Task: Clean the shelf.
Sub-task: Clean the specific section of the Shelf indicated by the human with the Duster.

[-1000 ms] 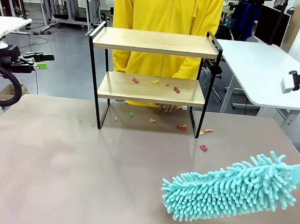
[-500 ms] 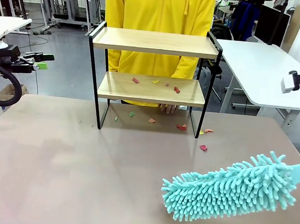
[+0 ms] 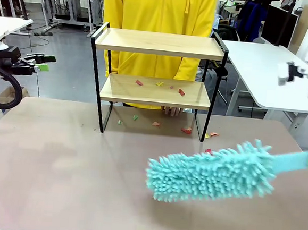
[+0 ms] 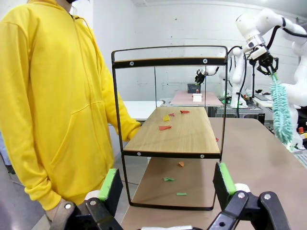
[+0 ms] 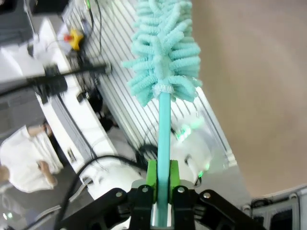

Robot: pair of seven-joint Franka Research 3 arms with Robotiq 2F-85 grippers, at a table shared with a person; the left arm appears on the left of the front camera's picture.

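1. The right tool has its green pads closed flat on the near end of the teal handle of a microfibre duster. The handle runs straight out along the fingers.
2. The left tool is spread wide with nothing between its pads. It hangs off the shelf's left end and looks through the side loop.
3. The duster's fluffy head points towards the robot's left and its handle towards the right, hanging steeply with the head down. It is blurred over the surface, in front of the shelf's right leg and apart from it.
4. The shelf stands upright at the far middle of the surface, with a person in a yellow hoodie just behind it. Its long axis runs left to right across the surface, and its open front faces the robot.
5. Paper scraps lie on the lower board, and more lie on the surface beneath and beside the right leg. The top board looks bare.
6. Judging by its thin frame and light boards, the shelf is stiff but light, so a sideways sweep could make it slide or tip.
7. The best place to steady it is probably a looped side rail, where the open left tool is close. The boards are too wide to pinch, and the soft head should do the wiping.
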